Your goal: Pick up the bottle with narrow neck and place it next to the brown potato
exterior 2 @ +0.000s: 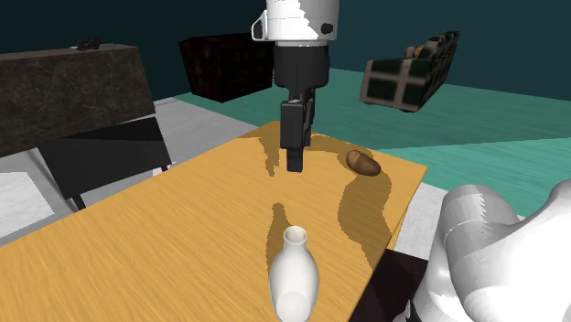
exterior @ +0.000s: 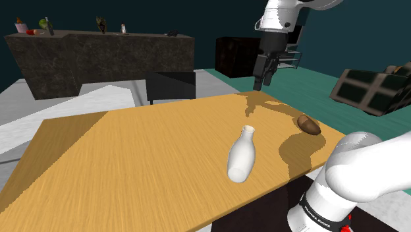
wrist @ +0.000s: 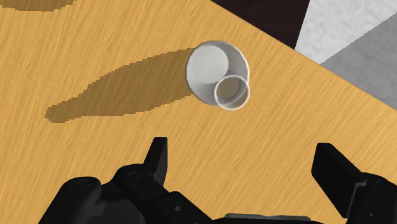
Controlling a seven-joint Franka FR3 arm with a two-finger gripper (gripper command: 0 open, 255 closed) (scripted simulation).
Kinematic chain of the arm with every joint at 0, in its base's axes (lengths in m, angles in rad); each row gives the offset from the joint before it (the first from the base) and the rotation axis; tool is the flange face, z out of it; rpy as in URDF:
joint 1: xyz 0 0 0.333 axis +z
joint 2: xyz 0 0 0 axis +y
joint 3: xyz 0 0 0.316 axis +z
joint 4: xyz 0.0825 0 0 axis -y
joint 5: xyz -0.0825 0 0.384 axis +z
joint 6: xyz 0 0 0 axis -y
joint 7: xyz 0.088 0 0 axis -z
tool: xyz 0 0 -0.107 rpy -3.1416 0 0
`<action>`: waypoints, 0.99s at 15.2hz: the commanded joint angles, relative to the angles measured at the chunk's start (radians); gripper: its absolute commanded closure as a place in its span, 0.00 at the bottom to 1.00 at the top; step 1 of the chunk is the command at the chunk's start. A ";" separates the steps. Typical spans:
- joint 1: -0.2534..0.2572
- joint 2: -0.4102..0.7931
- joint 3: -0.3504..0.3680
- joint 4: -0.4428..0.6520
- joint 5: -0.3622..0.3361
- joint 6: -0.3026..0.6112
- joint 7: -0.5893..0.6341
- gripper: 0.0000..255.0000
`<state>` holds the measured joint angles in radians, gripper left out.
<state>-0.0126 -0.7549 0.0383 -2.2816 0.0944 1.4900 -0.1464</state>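
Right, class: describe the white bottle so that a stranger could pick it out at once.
Find the wooden table. Near its edge by the robot's stand is a white bottle, wide-bodied with a narrow neck. The potato farther along is brown and low; the bottle is tall and pale.

Arm: glossy white shell, fat rounded links, lower right of shoulder view. Black collar round lowest visible link, small white lettering on it, reading FRANKA EMIKA. Red mark at collar's lower edge. Wrist housing: white-grey cylinder, top centre of second exterior view, dark section beneath. Gripper: all black, boxy body, two flat slab fingers. Round bosses on gripper body, lower left of wrist view.
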 commanded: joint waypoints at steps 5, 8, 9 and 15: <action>-0.001 -0.043 0.036 -0.159 0.010 0.124 0.039 0.00; 0.000 -0.062 0.066 -0.269 0.020 0.221 0.069 0.00; 0.001 -0.065 0.076 -0.303 0.024 0.254 0.079 0.00; 0.005 -0.061 0.112 -0.426 0.042 0.387 0.111 0.00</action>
<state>-0.0066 -0.8196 0.1495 -2.6965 0.1355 1.8603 -0.0355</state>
